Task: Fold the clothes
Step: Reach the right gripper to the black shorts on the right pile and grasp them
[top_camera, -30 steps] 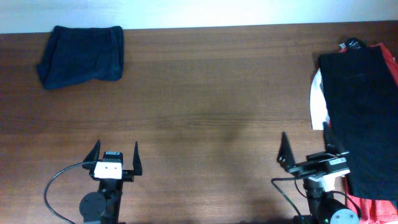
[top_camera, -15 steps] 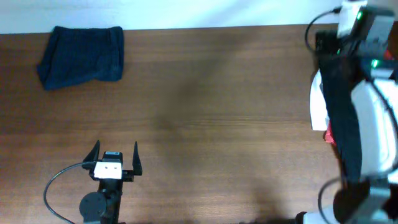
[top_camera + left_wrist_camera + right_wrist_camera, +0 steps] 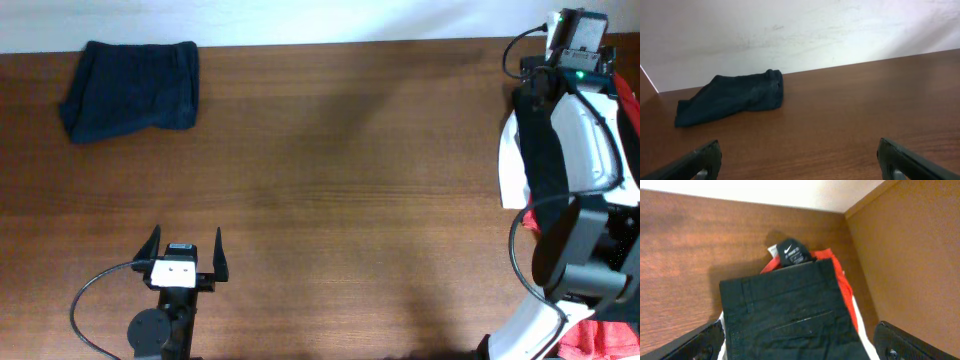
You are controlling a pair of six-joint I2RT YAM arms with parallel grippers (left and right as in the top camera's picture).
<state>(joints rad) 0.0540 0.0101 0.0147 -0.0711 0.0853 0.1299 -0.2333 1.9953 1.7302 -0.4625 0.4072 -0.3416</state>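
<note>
Overhead shows the right arm stretched out over the heap of clothes at its own far right side, while the left gripper (image 3: 187, 240) rests near the front table (image 3: 350, 180) edge, jaws spread and holding nothing. A navy garment (image 3: 130, 88), which looks already folded, lies well ahead of that gripper and off to its left.

From the right wrist, the right gripper (image 3: 797, 330) hangs with its fingers wide apart and nothing between them. Directly under it lies the black garment (image 3: 790, 315), flat, pocket side up, its waistband just ahead of the fingertips. A red garment (image 3: 832, 260) and a black label (image 3: 791, 251) peek out beyond and to the right.

By my reading this is the reach for the next piece, with no grasp made yet. The next move calls for lowering onto the waistband edge, pinching only the top layer, then drawing it out onto bare wood to the hand's left
</note>
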